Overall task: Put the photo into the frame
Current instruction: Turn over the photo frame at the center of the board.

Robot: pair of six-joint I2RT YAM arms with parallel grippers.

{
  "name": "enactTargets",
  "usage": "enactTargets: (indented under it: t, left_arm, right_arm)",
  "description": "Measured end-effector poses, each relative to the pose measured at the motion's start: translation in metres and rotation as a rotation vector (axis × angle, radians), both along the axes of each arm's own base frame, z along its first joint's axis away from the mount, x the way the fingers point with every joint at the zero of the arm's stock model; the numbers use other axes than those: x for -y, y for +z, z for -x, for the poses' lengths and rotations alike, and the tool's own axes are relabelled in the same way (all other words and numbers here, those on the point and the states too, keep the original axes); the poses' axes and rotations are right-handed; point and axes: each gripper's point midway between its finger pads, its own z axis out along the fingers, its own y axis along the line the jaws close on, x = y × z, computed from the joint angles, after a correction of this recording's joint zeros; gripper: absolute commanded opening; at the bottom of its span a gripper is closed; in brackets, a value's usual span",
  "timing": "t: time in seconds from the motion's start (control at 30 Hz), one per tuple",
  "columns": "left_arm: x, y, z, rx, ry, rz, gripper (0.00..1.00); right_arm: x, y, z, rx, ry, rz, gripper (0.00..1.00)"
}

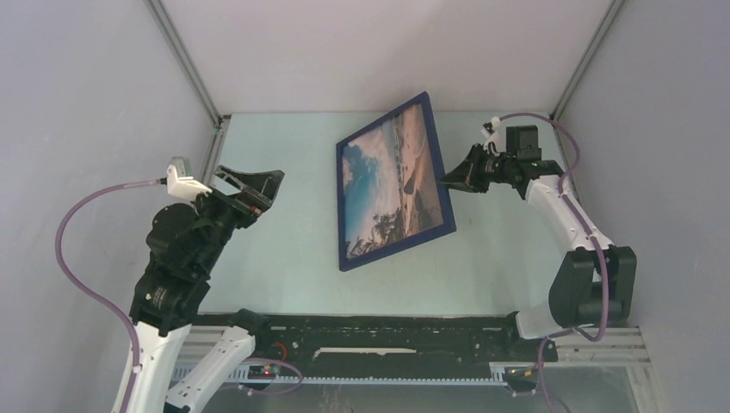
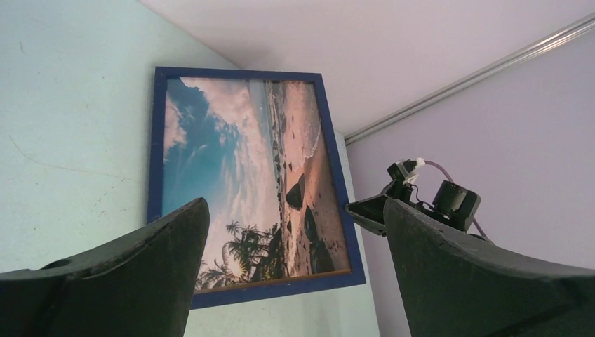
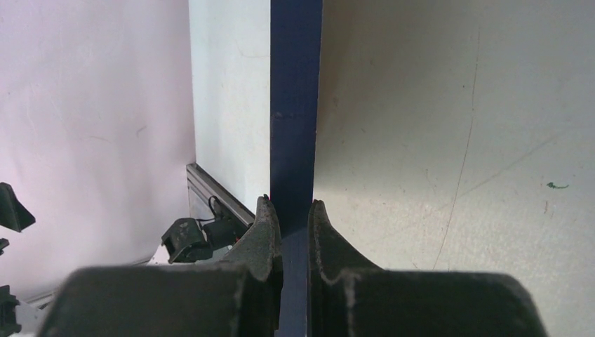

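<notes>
Your right gripper (image 1: 444, 182) is pinching the dark navy, thin-railed rectangular picture frame (image 1: 398, 248) at the middle of its right long rail. In the right wrist view the two black fingers (image 3: 265, 232) sit pressed on either side of the navy rail (image 3: 295, 105), which runs straight up from between them.

The glossy rectangular print of a rocky sea coast with blue sky and white clouds (image 1: 392, 185) sits inside the frame, picture side up, with navy rail showing on all four sides. The left wrist view confirms this: print (image 2: 245, 175) bordered all round by frame (image 2: 152, 140).

The frame is on the pale green tabletop (image 1: 284, 249), centre to right, skewed so that its far corner points toward the back wall. Its outline from above suggests the gripped side is raised. That side is off the table.

Your left gripper (image 1: 250, 182) has its fingers spread wide and holds nothing. It hangs above the left part of the table, well apart from the frame and aimed toward it. From its own camera, the frame shows between the two dark fingers (image 2: 161, 267).
</notes>
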Motion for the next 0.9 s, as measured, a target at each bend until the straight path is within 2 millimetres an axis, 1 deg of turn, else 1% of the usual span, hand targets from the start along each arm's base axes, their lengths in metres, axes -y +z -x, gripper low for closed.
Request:
enactTargets:
  t: [0.07, 0.13, 0.2, 0.27, 0.33, 0.4, 0.43, 0.47, 0.53, 0.6, 0.67, 0.73, 0.77, 0.9]
  left_arm:
    - [0.002, -0.002, -0.002, -0.003, -0.005, -0.001, 1.0]
    - [0.006, -0.009, -0.005, -0.013, -0.025, -0.01, 1.0]
    - [0.013, -0.022, -0.011, -0.042, -0.054, -0.034, 1.0]
    - [0.021, -0.04, -0.019, -0.095, -0.094, -0.075, 1.0]
    - [0.033, -0.068, -0.032, -0.178, -0.145, -0.128, 1.0]
    - [0.041, -0.103, -0.043, -0.277, -0.185, -0.18, 1.0]
    - [0.044, -0.125, -0.047, -0.332, -0.203, -0.203, 1.0]
    - [0.047, -0.151, -0.049, -0.398, -0.218, -0.224, 1.0]
    - [0.046, -0.203, -0.042, -0.526, -0.239, -0.254, 1.0]
    - [0.045, -0.236, -0.03, -0.6, -0.254, -0.259, 1.0]
    - [0.044, -0.264, -0.02, -0.65, -0.262, -0.251, 1.0]
    - [0.046, -0.282, -0.014, -0.688, -0.273, -0.244, 1.0]
    - [0.048, -0.288, -0.015, -0.701, -0.277, -0.24, 1.0]
    - [0.058, -0.296, -0.023, -0.703, -0.307, -0.232, 1.0]
  right_arm:
    - [-0.003, -0.007, 0.0, 0.007, 0.017, 0.004, 0.0]
    - [-0.006, -0.012, -0.005, 0.021, 0.048, -0.002, 0.0]
    - [-0.008, -0.024, -0.01, 0.024, 0.078, -0.001, 0.0]
    - [-0.008, -0.043, -0.014, 0.007, 0.108, 0.015, 0.0]
    - [-0.008, -0.064, -0.015, -0.025, 0.14, 0.023, 0.0]
    - [-0.007, -0.083, -0.015, -0.056, 0.162, 0.03, 0.0]
    - [-0.004, -0.093, -0.016, -0.075, 0.168, 0.032, 0.0]
    - [-0.001, -0.101, -0.017, -0.088, 0.17, 0.032, 0.0]
    - [0.005, -0.116, -0.019, -0.112, 0.171, 0.033, 0.0]
    - [0.01, -0.13, -0.021, -0.135, 0.17, 0.042, 0.0]
    - [0.015, -0.142, -0.026, -0.153, 0.159, 0.067, 0.0]
    - [0.021, -0.153, -0.028, -0.172, 0.136, 0.106, 0.12]
    - [0.023, -0.156, -0.029, -0.177, 0.124, 0.126, 0.18]
    - [0.039, -0.172, -0.036, -0.193, 0.053, 0.251, 0.35]
